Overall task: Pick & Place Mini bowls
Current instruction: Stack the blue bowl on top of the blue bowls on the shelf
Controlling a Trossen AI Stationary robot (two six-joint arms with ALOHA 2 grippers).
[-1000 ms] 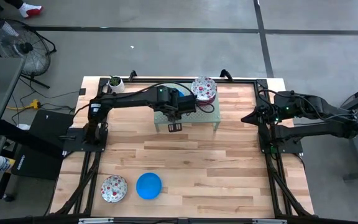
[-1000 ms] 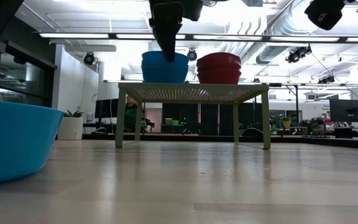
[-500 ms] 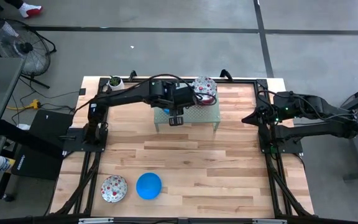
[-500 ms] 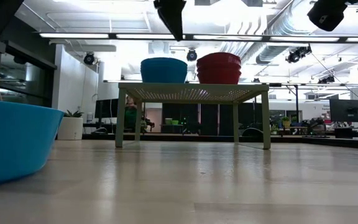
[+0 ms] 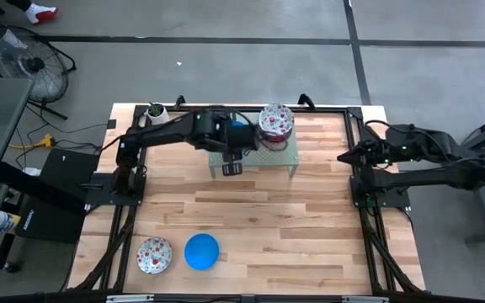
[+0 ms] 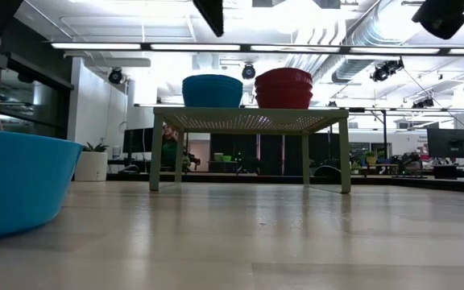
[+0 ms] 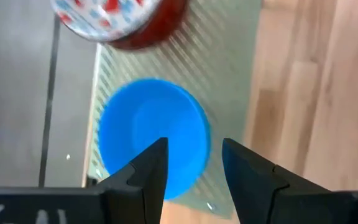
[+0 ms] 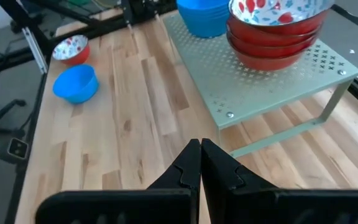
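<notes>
A stack of blue mini bowls [image 6: 212,90] and a stack of red-sided floral mini bowls [image 6: 283,87] stand by their bases on a green perforated stand [image 5: 269,157] at the far middle of the table. My left gripper [image 7: 194,162] is open, raised above the blue stack [image 7: 151,137] and touching nothing; in the high view the left gripper [image 5: 232,168] is over the stand's near edge. One blue bowl [image 5: 201,251] and one floral bowl [image 5: 153,254] sit near the table's near left. My right gripper [image 8: 199,155] is shut, waiting at the right edge.
A small white pot with a green plant [image 5: 156,112] stands at the far left corner. Black frame rails run along the left and right table edges. Bare wood lies between the stand and the two near bowls. The near blue bowl [image 6: 14,181] shows large in the low view.
My left gripper has left a blue bowl on the blue stack, where it has settled lower into the pile. The gripper has risen clear of the stack.
</notes>
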